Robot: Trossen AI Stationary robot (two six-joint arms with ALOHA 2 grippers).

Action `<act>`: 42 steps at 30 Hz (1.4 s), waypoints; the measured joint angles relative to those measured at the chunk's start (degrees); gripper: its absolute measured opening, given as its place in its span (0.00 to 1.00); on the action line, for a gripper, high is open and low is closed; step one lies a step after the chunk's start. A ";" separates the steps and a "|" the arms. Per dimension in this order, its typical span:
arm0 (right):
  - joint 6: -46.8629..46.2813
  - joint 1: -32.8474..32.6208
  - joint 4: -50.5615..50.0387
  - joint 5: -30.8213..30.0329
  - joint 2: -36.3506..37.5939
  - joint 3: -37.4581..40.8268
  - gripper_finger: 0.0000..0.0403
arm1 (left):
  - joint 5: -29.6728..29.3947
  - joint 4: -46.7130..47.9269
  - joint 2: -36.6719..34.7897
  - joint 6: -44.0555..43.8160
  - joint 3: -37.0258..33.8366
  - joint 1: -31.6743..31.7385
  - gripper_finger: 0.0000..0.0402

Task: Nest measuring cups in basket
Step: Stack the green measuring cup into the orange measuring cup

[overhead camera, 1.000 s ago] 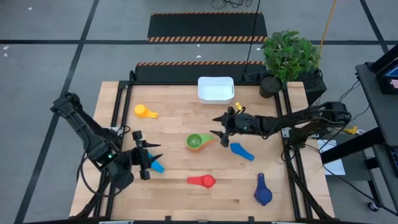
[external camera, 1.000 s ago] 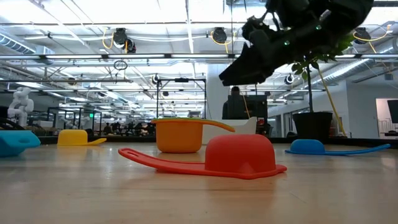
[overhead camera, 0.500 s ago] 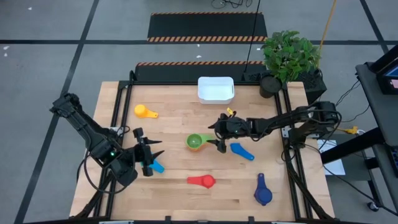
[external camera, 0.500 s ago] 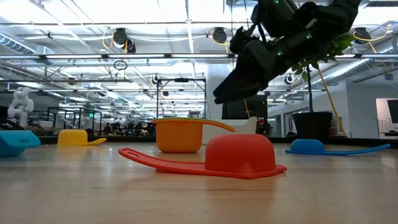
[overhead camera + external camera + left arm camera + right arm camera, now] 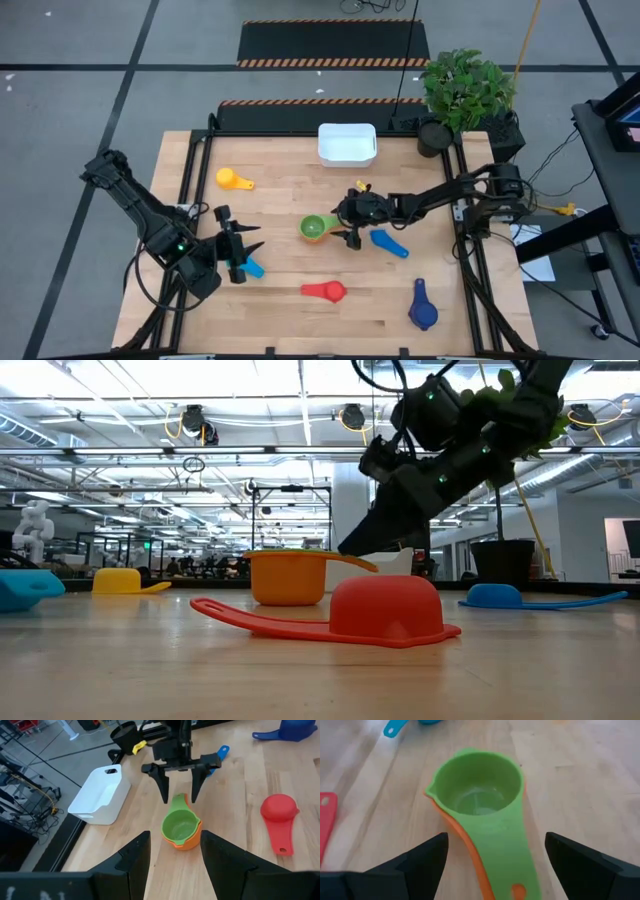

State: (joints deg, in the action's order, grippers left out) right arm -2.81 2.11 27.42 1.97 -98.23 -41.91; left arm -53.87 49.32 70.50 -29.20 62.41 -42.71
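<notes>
A green measuring cup (image 5: pixel 477 785) sits nested in an orange one (image 5: pixel 288 578) mid-table, their handles pointing toward the table's right. My right gripper (image 5: pixel 352 226) is open and low over those handles (image 5: pixel 505 852), one finger on each side and neither touching; the left wrist view shows it as well (image 5: pixel 177 795). My left gripper (image 5: pixel 240 257) is open near the table's left front, beside the light blue cup (image 5: pixel 252 267). The yellow (image 5: pixel 232 179), red (image 5: pixel 325 291), blue (image 5: pixel 388 242) and dark blue (image 5: pixel 422 312) cups lie singly on the wood. The white basket (image 5: pixel 347 143) stands at the far edge.
A black plant pot (image 5: pixel 436 136) with a leafy plant stands at the far right corner, just right of the basket. The red cup (image 5: pixel 385 610) lies mouth down. Bare wood stretches between the nested cups and the basket.
My right gripper has moved toward the table's left and down, from beside the blue cup to low over the handles of the nested green and orange cups. Its fingers have stayed open. No cup has shifted.
</notes>
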 joint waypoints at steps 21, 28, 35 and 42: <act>6.10 0.88 -1.10 3.96 -1.47 0.02 0.37 | 0.00 0.07 0.00 0.68 0.00 0.00 0.44; 6.10 0.88 -1.12 3.94 -1.47 0.02 0.35 | 0.00 0.09 0.00 2.15 0.00 0.28 0.44; 4.83 0.79 -1.11 3.89 -1.47 0.03 0.42 | 0.00 0.10 0.00 2.09 0.00 0.43 0.44; 3.71 0.42 -0.32 3.84 -0.85 0.07 0.50 | 0.00 0.10 0.00 2.03 0.00 0.43 0.44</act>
State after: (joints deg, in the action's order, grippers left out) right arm 0.90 2.52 27.10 5.81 -99.08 -41.85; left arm -53.87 49.41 70.50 -27.17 62.41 -42.28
